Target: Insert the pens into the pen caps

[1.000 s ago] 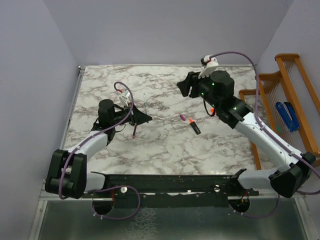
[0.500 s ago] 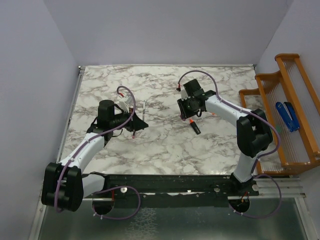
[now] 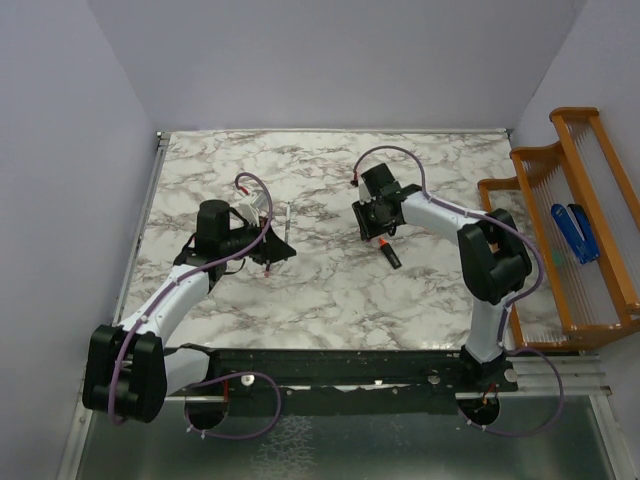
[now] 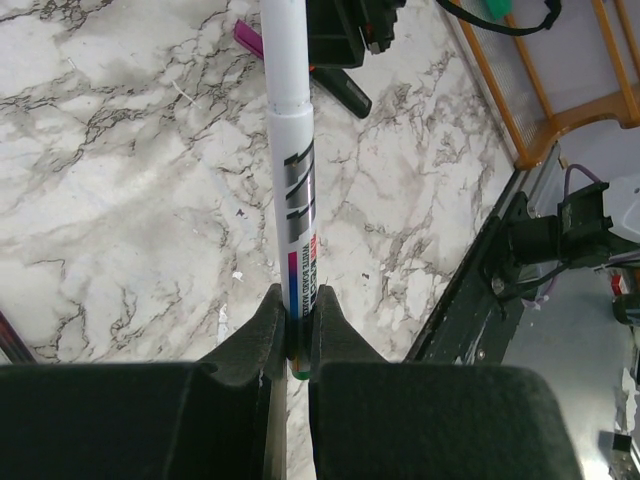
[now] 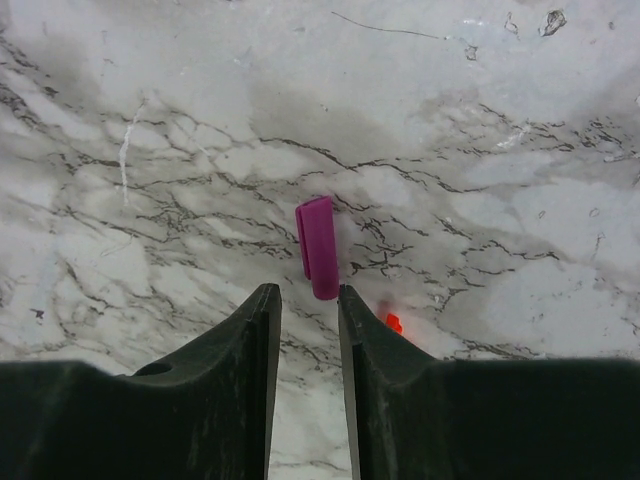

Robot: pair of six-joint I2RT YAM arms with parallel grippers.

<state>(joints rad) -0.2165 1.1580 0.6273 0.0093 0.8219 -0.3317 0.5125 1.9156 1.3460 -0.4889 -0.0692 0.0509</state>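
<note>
My left gripper (image 4: 290, 330) is shut on the lower end of the slim silver-grey pen (image 4: 290, 190), which points away from it towards the right gripper; in the top view the left gripper (image 3: 277, 250) holds this pen (image 3: 286, 217) left of centre. My right gripper (image 5: 308, 295) is open with a narrow gap, low over the table, and the magenta-purple cap (image 5: 317, 247) lies just beyond its fingertips. The cap also shows in the left wrist view (image 4: 248, 38). The black marker (image 3: 389, 254) lies beside the right gripper (image 3: 374, 228), its orange end (image 5: 392, 322) showing. The orange cap is in view.
A wooden rack (image 3: 600, 200) holding a blue object (image 3: 574, 232) stands off the table's right edge. A thin red-pink pen (image 3: 268, 270) lies just under the left gripper. The black rail with the arm bases (image 3: 350, 365) runs along the near edge.
The right arm has swung down from a raised pose and its gripper now sits low at the magenta cap. The left gripper has shifted slightly, still holding the pen.
</note>
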